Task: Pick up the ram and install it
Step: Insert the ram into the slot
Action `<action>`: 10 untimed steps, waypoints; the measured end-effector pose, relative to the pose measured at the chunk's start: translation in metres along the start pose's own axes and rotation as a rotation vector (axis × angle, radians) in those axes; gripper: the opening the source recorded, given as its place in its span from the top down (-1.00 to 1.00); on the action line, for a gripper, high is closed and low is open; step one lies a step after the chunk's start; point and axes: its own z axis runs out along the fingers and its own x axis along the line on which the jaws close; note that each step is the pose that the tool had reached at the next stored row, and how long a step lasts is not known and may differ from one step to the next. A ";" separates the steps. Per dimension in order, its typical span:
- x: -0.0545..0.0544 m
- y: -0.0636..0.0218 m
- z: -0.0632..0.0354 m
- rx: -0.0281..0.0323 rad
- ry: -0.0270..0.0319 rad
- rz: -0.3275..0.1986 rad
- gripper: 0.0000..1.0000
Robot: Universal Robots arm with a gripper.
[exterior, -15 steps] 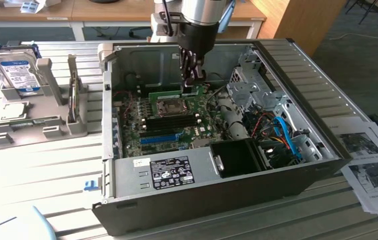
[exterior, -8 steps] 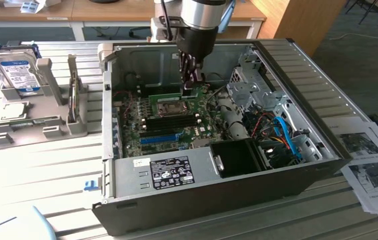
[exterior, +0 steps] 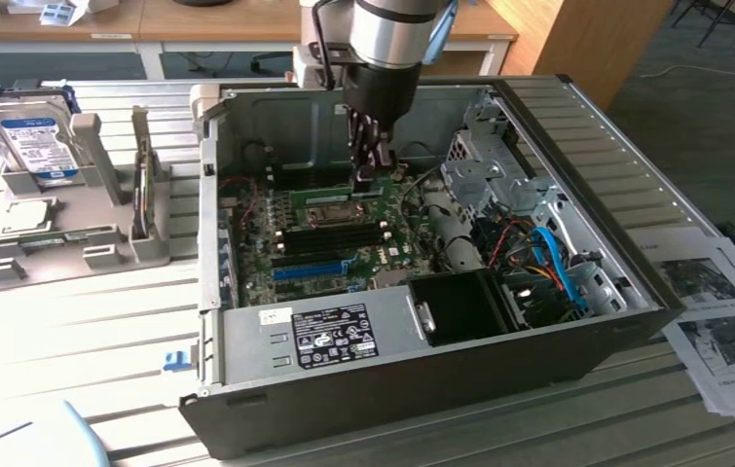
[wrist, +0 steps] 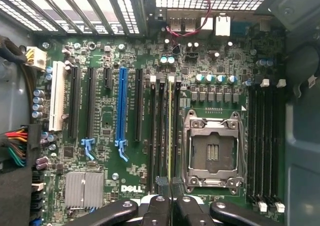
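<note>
Arm: the arm (exterior: 386, 39) reached down from above into the open case (exterior: 575, 136).
End effector: the end effector (wrist: 170, 186) was low over the board (wrist: 102, 121). Its two black fingers (wrist: 158, 206) were pressed close together, clamped on the top edge of the ram (wrist: 170, 131).
Ram: it hung with its thin edge down, so the wrist view saw it as one long yellow-green line. It was held in the air above the row of long black slots (wrist: 155, 131), between the blue slot (wrist: 121, 105) and the socket (wrist: 212, 148). It was not yet in a slot.
Socket: square, with a silver frame, just beside the ram.
More slots: four more black slots (wrist: 265, 141) lay on the far side of the socket.
Case: it lay on its side on the surface (exterior: 68, 331), with the board facing up.
Drive: the drive (exterior: 32, 141) stood upright in a grey stand (exterior: 49, 248), at the exterior view's left, well apart from the case.
Papers: some printed papers (exterior: 717, 311) lay by the case at the exterior view's right.
</note>
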 end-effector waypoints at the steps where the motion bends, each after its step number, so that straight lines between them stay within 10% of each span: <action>1: 0.000 0.0000 0.0013 0.0000 0.0000 0.000 0.78; 10: 0.000 -0.0001 0.0060 0.0000 0.0000 0.000 0.78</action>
